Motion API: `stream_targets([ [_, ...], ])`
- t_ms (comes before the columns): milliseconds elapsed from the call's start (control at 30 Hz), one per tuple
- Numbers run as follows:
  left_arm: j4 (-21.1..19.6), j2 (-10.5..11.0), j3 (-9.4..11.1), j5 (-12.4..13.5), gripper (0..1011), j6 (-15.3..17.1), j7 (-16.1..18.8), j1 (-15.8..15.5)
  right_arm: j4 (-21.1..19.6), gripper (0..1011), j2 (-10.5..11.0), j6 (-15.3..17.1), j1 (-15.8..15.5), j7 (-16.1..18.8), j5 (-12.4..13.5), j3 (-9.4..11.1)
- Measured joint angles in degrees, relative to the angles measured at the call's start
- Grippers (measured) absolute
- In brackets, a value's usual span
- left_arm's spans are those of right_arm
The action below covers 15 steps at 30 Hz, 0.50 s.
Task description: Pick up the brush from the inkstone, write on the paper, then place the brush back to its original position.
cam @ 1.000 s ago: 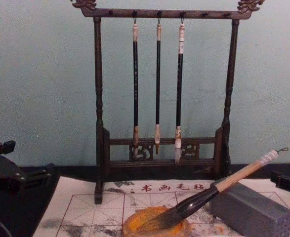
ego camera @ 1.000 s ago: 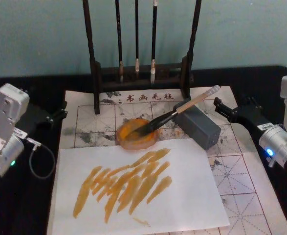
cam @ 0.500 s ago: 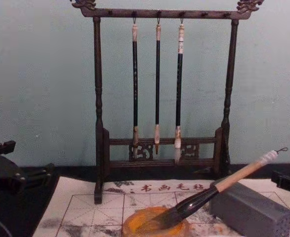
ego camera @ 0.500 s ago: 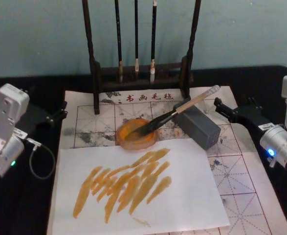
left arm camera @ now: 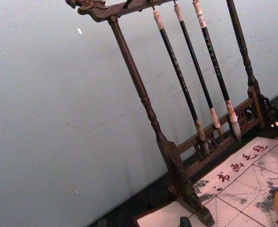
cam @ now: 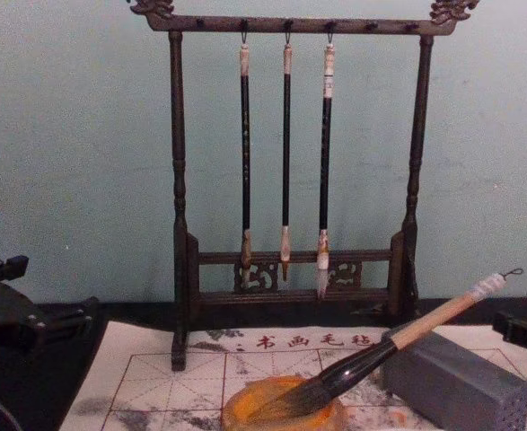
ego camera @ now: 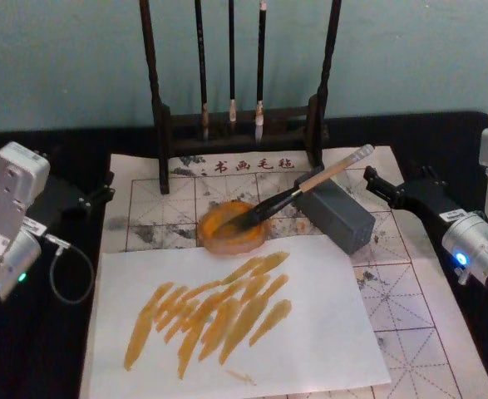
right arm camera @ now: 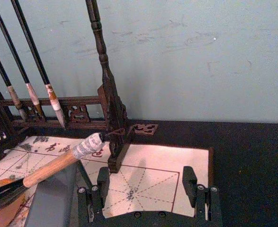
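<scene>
While the brush [ego camera: 298,193] lies slanted, bristles in the orange dish [ego camera: 231,226] and handle propped on the grey block [ego camera: 337,213], its white-wrapped end points toward the right gripper [ego camera: 375,184], fingers spread and empty just beside it, far nearer than the left gripper [ego camera: 96,196].

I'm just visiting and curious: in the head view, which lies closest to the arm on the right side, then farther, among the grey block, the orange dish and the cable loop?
From the right gripper:
1. Grey block, just beside it toward the centre.
2. Orange dish, mid-table.
3. Cable loop, far left side.
</scene>
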Motion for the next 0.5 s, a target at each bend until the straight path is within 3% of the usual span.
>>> stream_targets([
  [500, 0.0, 0.0, 0.0, 0.0, 1001, 0.0, 0.0, 0.0, -0.1, 1000, 0.1, 0.1, 0.0, 0.1, 0.1, 0.0],
])
